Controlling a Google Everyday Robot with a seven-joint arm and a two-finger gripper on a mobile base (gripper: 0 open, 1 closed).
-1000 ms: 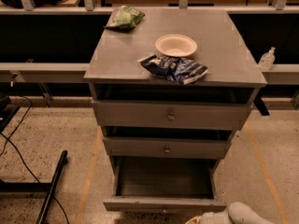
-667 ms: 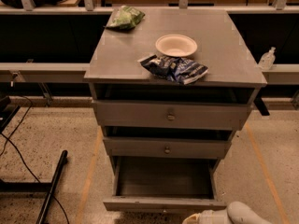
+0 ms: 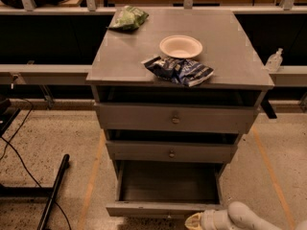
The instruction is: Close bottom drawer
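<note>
The claw [image 3: 195, 220] sits at the very bottom of the view on its pale arm. It is low and close in front of the bottom drawer [image 3: 163, 208], toward the right half of that drawer's slim front panel. The claw is clenched, but whether it already touches the panel cannot be told. Just beyond the claw the drawer stands pulled well out, and its bare inside is visible. The step in hand is therefore the push itself, and none of the travel looks done. To do it well, the claw should probably shift a little to its left so that it bears near the middle of the panel. An off-centre shove risks skewing the drawer on its runners. The push should go straight away from the claw, level and steady, and the claw should stay low on the panel. Above and beyond it the middle drawer [image 3: 171, 152] overhangs, and higher still is the top drawer [image 3: 175, 119]. Both seem slightly open, and neither should be caught. The push should ease off as the panel comes flush under the middle drawer. A hard stop could jolt what rests on top of the drawer cabinet: a blue snack bag [image 3: 180, 71], a white bowl [image 3: 181, 46] and a green bag [image 3: 127, 18].
</note>
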